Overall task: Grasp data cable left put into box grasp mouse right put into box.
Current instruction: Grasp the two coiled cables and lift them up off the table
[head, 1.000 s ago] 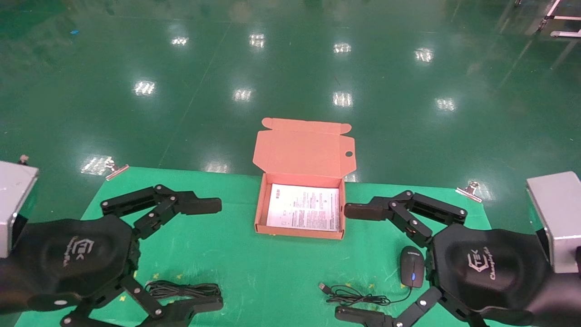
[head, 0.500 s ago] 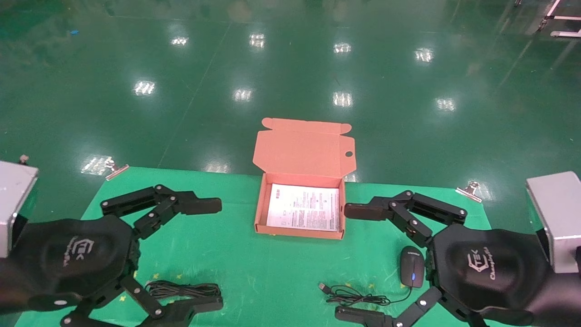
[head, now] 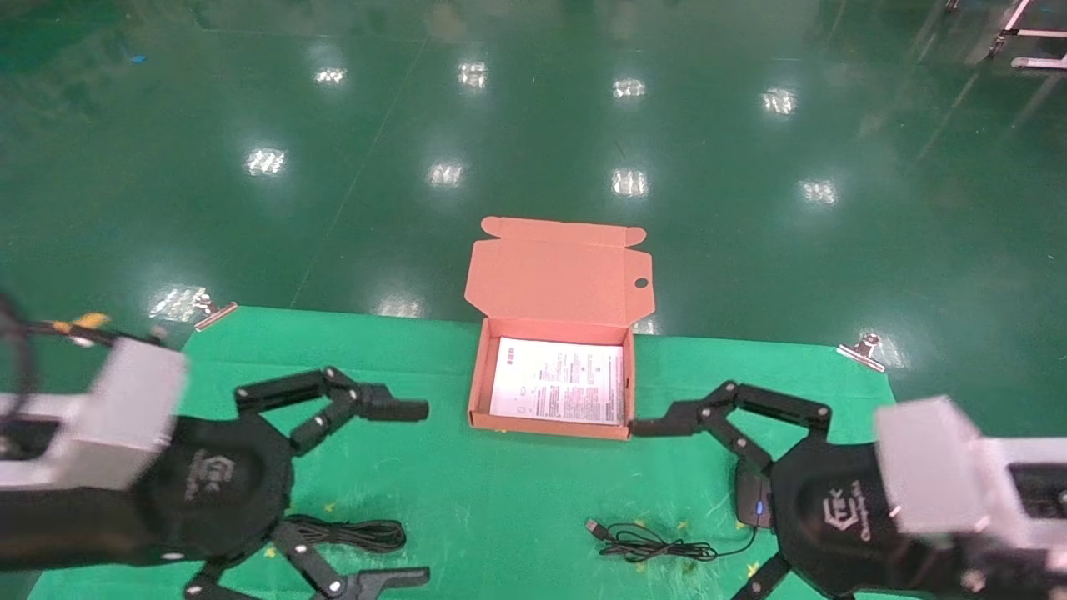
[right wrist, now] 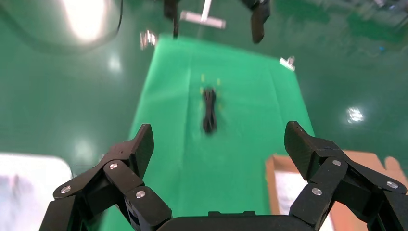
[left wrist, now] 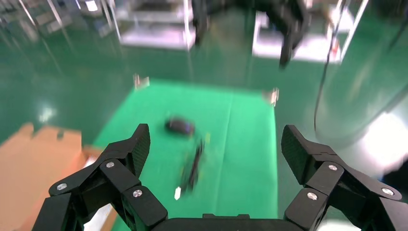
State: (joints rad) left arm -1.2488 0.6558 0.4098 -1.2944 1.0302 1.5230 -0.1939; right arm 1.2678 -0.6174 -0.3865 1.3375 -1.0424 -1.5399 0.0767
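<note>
The data cable (head: 346, 533), a black looped bundle, lies on the green mat near the front left; the right wrist view shows the data cable (right wrist: 209, 109) far ahead. My left gripper (head: 413, 493) hovers open above it, one finger on each side, holding nothing. The black mouse (head: 748, 498) with its blue light lies front right, partly hidden under my open right gripper (head: 667, 508). Its thin cord (head: 650, 546) trails left to a USB plug. The left wrist view shows the mouse (left wrist: 179, 126) blurred. The orange box (head: 550, 427) stands open at the centre with a printed sheet (head: 558, 383) inside.
The box lid (head: 558, 271) stands up behind the box, over the mat's far edge. Metal clips (head: 215, 312) (head: 863, 350) hold the mat's far corners. Shiny green floor lies beyond. Bare mat stretches between cable and mouse cord.
Both arms have swung; the grey wrist blocks moved inward. Both grippers dropped lower, and the right one now covers more of the mouse. Both stay open.
</note>
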